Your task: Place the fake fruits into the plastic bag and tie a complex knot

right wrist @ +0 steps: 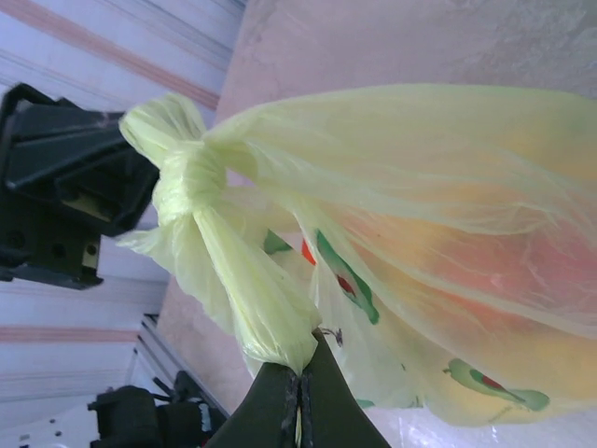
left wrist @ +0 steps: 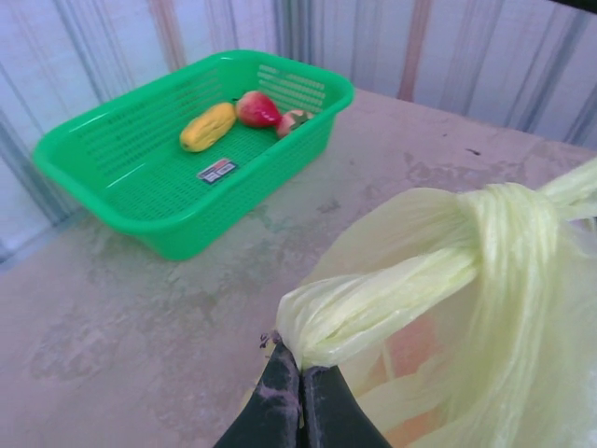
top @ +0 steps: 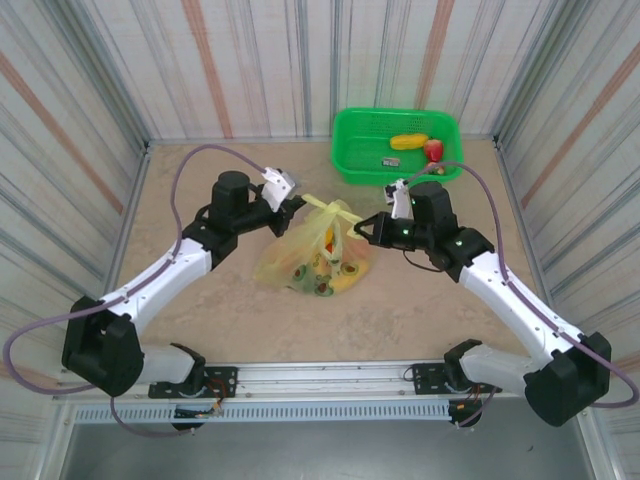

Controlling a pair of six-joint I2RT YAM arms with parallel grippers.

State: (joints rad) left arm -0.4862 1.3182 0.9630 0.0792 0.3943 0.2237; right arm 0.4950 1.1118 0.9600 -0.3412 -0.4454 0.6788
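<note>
- Striped panels wall in the beige table [top: 200, 330] on three sides. A green basket [top: 352, 160] sits at the far edge, right of centre.
- We note the plastic bag [top: 300, 262] lying mid-table between the two arms, with fake fruits [top: 330, 278] showing through its thin yellow-green skin.
- At the bag's top, on its far side, we find the knot [top: 335, 211]: handle strips twisted together, with an end running out to each side.
- We see the left gripper [left wrist: 300, 373] clenched on one strip end, the plastic pinched between its pressed-together fingers.
- We see the right gripper [right wrist: 300, 373] likewise clamped on the opposite strip end, near the knot.
- Inside the basket we count a yellow fruit [left wrist: 207, 126], a red fruit [left wrist: 258, 109] and a third piece [left wrist: 292, 119] touching the red one, all well apart from the bag.
</note>
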